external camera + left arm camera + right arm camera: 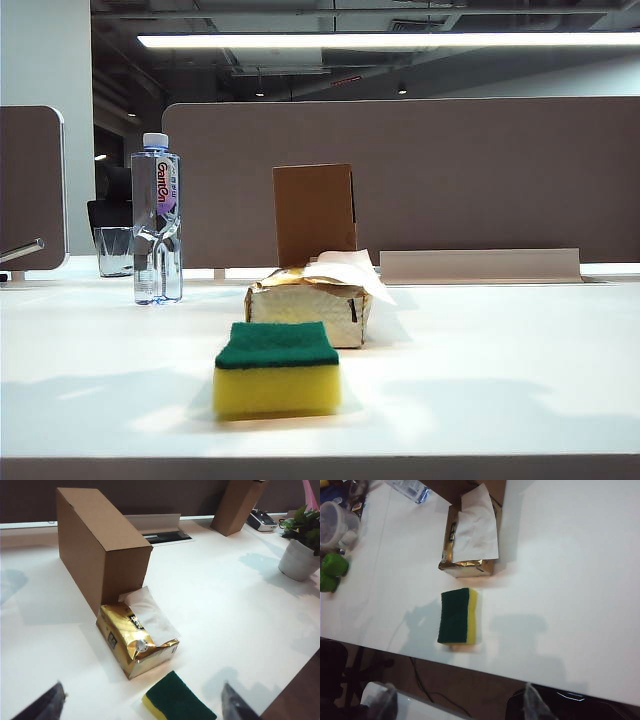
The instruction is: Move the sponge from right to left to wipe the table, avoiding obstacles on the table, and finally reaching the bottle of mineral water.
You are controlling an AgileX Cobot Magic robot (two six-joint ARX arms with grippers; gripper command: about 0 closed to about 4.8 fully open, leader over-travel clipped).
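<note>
Two grippers hang above the table (pixel 520 370), and neither shows in the exterior view. The left gripper (pixel 141 702) looks down at a slant on the tissue pack (pixel 136 639), its two fingertips (pixel 47 704) blurred and set wide apart with nothing between them. The right gripper (pixel 457 702) sits high, past the table edge on the side of the sponge (pixel 457 616) away from the tissue pack (pixel 471 540); its fingertips (pixel 532 702) also stand well apart, holding and touching nothing.

The sponge (pixel 277 368) lies flat on the table, green layer up, just in front of the tissue pack (pixel 312 305) and apart from it by a narrow gap. Behind the tissue pack stands the brown cardboard box (pixel 315 212), upright.

Only the exterior view shows the whole bottle of mineral water (pixel 157 218), upright and well to the left of the tissue pack, with a drinking glass (pixel 115 250) behind it. The left wrist view alone shows the cardboard box (pixel 97 542) touching the tissue pack, a second box (pixel 237 505), and a potted plant (pixel 301 542) farther off. The right wrist view alone shows green items (pixel 332 572) and a clear plastic container (pixel 337 525) off to one side of the tissue pack.
</note>
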